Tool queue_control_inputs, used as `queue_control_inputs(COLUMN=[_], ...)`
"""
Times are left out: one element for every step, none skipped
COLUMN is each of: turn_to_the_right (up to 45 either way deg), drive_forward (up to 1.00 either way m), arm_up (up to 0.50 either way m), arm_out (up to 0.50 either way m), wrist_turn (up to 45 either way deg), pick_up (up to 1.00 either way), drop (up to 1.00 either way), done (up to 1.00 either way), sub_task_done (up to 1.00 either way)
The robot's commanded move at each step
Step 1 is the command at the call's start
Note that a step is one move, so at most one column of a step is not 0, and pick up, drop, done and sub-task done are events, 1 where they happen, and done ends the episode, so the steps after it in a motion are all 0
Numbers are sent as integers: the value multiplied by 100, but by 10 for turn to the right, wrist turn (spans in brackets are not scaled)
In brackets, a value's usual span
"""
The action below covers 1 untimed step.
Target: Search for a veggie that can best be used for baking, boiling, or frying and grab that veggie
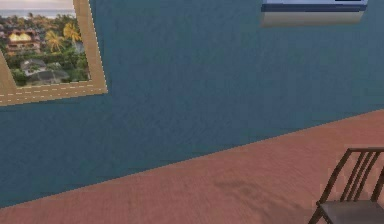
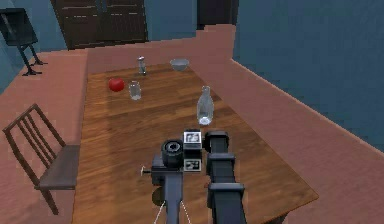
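Note:
In the arm side view a long wooden table (image 2: 120, 150) carries a small red round thing (image 2: 117, 86), a clear glass (image 2: 135, 91) beside it, a small shaker (image 2: 142, 67), a grey bowl (image 2: 180, 64) and a clear bottle (image 2: 205, 104). The dark arm (image 2: 224, 180) rises from the bottom edge over the table's near end. Left of its white marker squares (image 2: 193, 141) sits the gripper (image 2: 168, 210). Its thin fingers run down to the picture's bottom edge, so I cannot tell whether it holds anything.
A wooden chair (image 2: 45, 150) stands at the table's left side, and dark doors (image 2: 100, 20) and a black object on a stand (image 2: 18, 30) lie beyond. The forward view has a blue wall (image 1: 200, 90), a framed landscape picture (image 1: 40, 50), reddish floor and a dark chair (image 1: 350, 190).

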Motion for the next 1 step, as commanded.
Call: queue_control_inputs(turn_to_the_right=[0], drive_forward=[0], arm_up=[0], arm_out=[0], wrist_turn=[450], pick_up=[0], drop=[0], done=[0], sub_task_done=[0])
